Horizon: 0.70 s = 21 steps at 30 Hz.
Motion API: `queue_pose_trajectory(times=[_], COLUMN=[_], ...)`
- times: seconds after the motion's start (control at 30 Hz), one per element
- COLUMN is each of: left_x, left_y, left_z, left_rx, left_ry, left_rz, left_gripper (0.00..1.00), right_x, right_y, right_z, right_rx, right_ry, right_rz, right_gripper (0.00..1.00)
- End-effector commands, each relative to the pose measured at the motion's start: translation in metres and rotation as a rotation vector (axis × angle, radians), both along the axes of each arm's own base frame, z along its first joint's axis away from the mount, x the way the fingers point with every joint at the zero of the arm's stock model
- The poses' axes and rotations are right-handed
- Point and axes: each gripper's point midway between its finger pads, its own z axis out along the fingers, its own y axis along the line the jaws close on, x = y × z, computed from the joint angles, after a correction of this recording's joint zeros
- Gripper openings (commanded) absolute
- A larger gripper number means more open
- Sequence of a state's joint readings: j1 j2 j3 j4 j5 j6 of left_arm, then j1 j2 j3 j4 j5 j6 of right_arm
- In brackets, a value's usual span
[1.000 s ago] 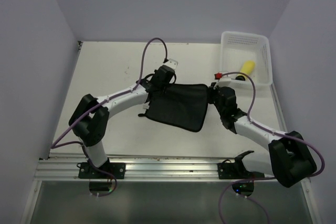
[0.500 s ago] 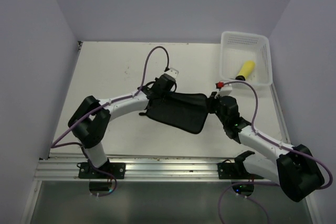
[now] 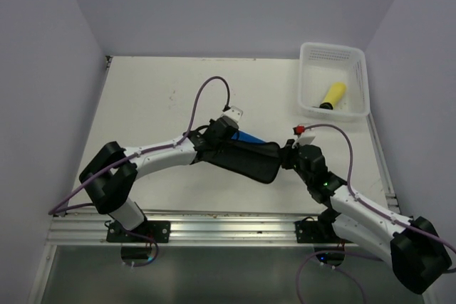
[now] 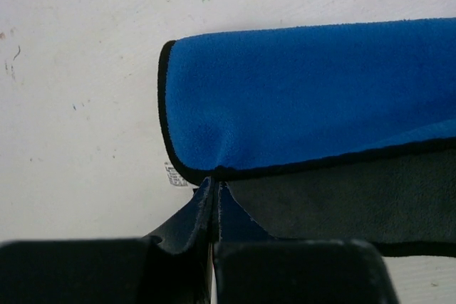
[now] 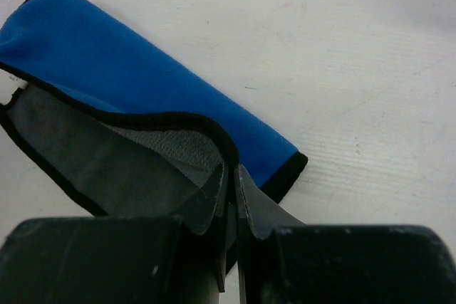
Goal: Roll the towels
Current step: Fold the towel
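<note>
Here, the blue towel lies folded over on the tabletop, stretched between the two sets of fingers. The left fingers are pressed together on the black-edged hem at one end of it. In the left wrist view the hem runs straight into their tips. The bright blue face curves away just ahead of them, and the duller grey underside spreads out to their right. A small white printed tag peeks out at the hem just left of these fingertips.

The right fingers stand close together with only a thin slit between them. The towel's dark edge and grey underside run in between their tips, so they are clamped on its other end. Ahead of these fingers and to their left the blue fold slopes up off the tabletop to the hem they hold. Its far corner is rounded; its nearer corner is square and lies just beyond the fingertips.

From above, the cloth shows mostly as a dark band spanning from the left fingers to the right fingers, with a sliver of blue along the side farther from both.

The yellow towel is rolled up and lies inside the white basket. It is well apart from the blue one, beyond the right fingers and off to their right.
</note>
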<state>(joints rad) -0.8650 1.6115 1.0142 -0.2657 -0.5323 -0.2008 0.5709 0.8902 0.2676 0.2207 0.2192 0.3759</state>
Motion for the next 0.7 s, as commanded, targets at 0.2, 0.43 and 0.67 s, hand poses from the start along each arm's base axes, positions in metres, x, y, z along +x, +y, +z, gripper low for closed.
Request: queue_pose_trajectory(times=[0.2, 0.43, 0.67], left_x=[-0.012, -0.013, -0.021], left_y=[0.010, 0.015, 0.015], left_z=[-0.002, -0.004, -0.010], left_rx=[0.010, 0.027, 0.036], left_ry=[-0.018, -0.017, 0.012], left_rz=[0.052, 0.067, 0.058], left_gripper=[0.00, 0.00, 0.00], right_x=[-0.016, -0.023, -0.025], right_y=[-0.001, -0.002, 0.001], right_z=[-0.006, -0.008, -0.010], right_rx=[0.049, 0.075, 0.068], right_ry=[0.035, 0.036, 0.053], right_rz=[0.002, 0.001, 0.020], right_gripper=[0.05, 0.05, 0.04])
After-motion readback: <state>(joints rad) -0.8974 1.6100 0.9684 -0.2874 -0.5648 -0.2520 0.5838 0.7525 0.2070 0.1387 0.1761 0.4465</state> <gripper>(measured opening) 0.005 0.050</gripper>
